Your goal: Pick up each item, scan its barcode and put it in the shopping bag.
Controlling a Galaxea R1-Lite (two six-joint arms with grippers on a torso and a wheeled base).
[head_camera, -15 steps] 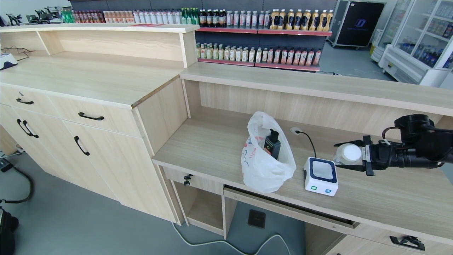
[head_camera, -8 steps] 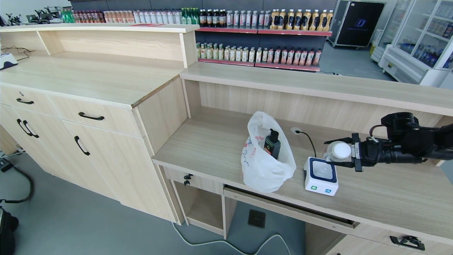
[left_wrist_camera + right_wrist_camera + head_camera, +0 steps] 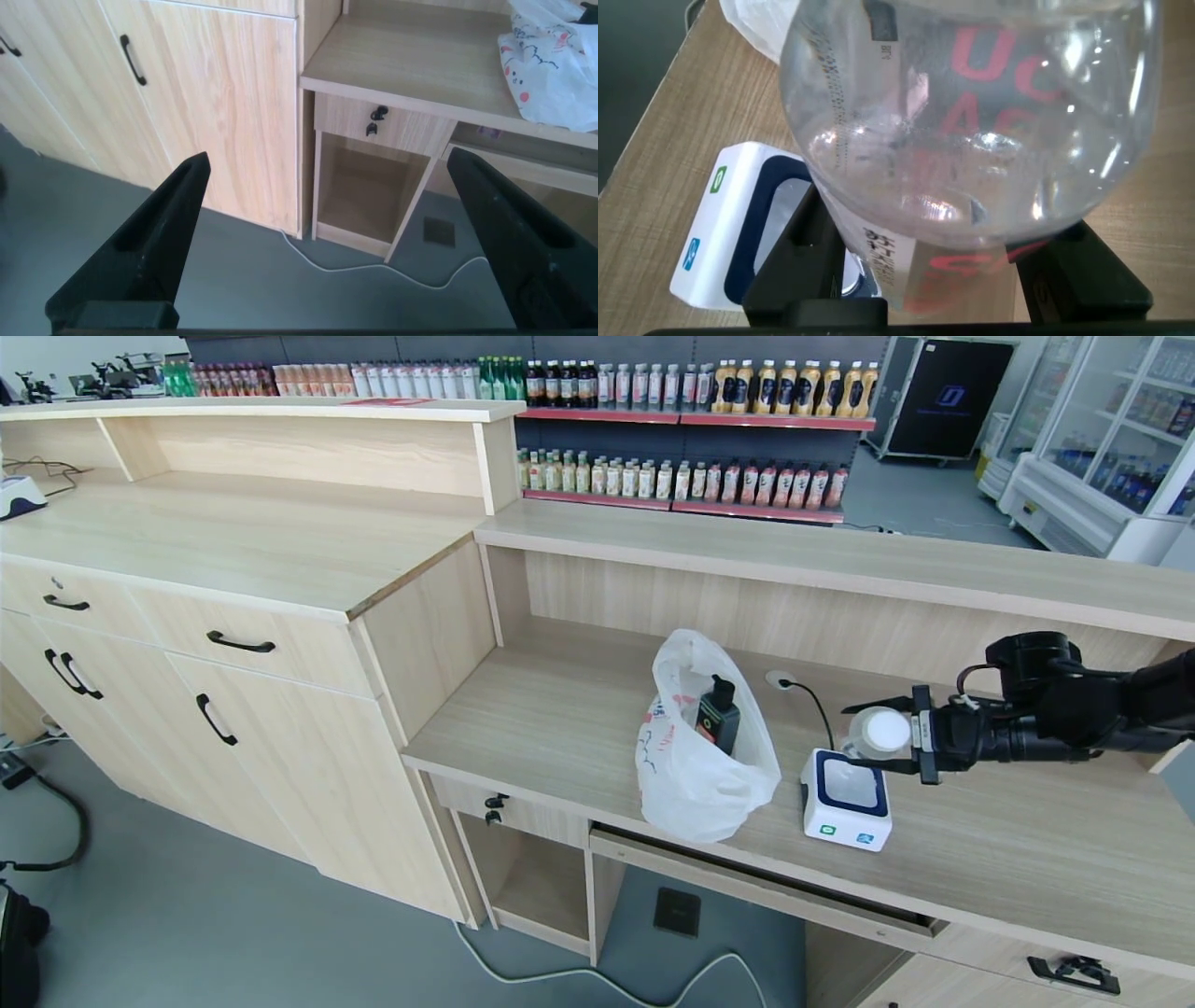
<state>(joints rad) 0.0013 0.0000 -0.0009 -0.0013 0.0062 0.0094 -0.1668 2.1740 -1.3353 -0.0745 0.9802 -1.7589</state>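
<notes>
My right gripper is shut on a clear plastic bottle with a white cap, held cap up just above the far edge of the white and blue barcode scanner. Up close in the right wrist view, the bottle shows red print and a barcode label, and the scanner sits below it. The white shopping bag stands open left of the scanner with a dark pump bottle inside. My left gripper is open, pointing forward at the counter's cupboards.
The scanner's black cable runs to a grommet at the back of the desk. A raised ledge borders the desk behind, and a taller counter stands to the left. Drink shelves line the room behind.
My right arm has carried the bottle leftward, from beside the scanner to above its far edge. The bag and scanner have stayed put.
</notes>
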